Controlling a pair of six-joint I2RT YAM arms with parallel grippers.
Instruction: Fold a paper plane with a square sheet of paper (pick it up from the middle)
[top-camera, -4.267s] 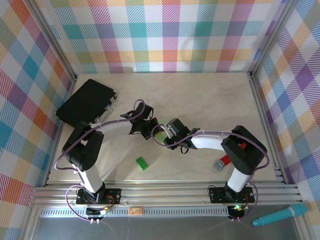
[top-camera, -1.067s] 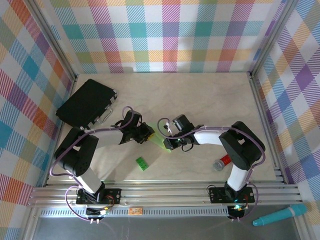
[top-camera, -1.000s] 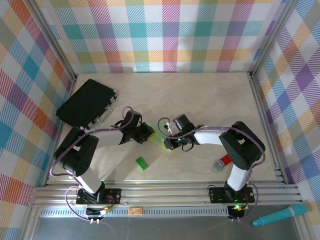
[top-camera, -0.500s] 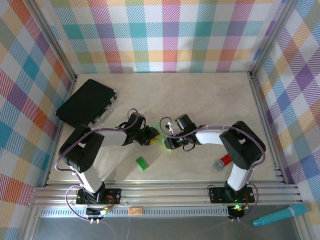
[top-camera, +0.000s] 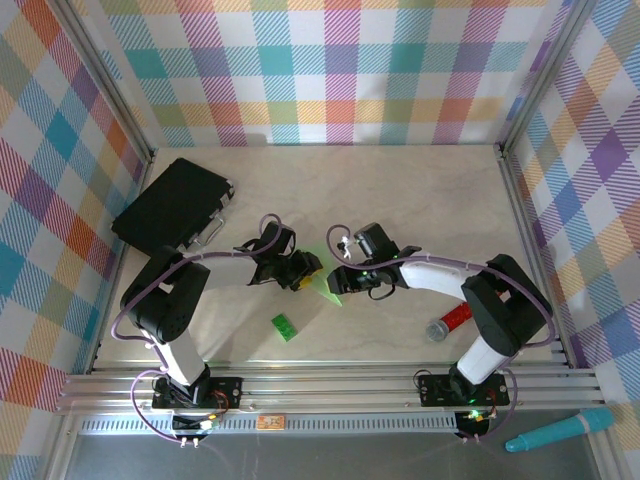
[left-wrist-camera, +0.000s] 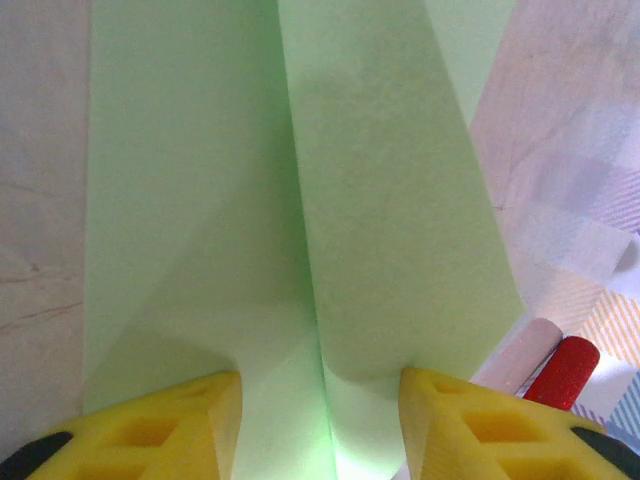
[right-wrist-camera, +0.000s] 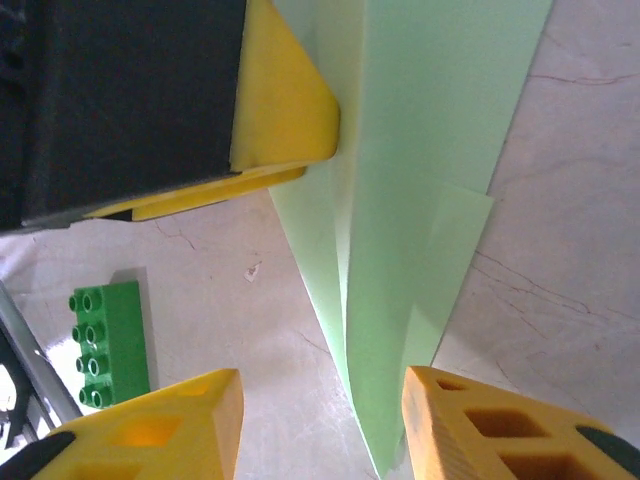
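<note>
The paper plane (top-camera: 327, 288) is a narrow pale-green dart with a centre crease, lying at mid-table between both grippers. In the left wrist view the paper plane (left-wrist-camera: 300, 200) stretches away from my left gripper (left-wrist-camera: 320, 420). That gripper is open, and its yellow fingers (left-wrist-camera: 160, 425) straddle the crease end. In the right wrist view the paper plane (right-wrist-camera: 420, 150) points its tip down between the spread fingers of my open right gripper (right-wrist-camera: 320, 430), without touching them. From above, the left gripper (top-camera: 308, 270) sits at the paper's left and the right gripper (top-camera: 340, 281) at its right.
A small bright-green toy brick (top-camera: 285, 327) lies in front of the paper, also seen in the right wrist view (right-wrist-camera: 110, 340). A red and silver marker (top-camera: 450, 322) lies by the right arm. A black case (top-camera: 172, 205) sits at the back left. A teal tool (top-camera: 560, 430) rests off the table.
The left gripper has lowered at the paper's end. The right arm has swung its elbow right and its gripper has drawn back a little. The dart's pointed tip now shows.
</note>
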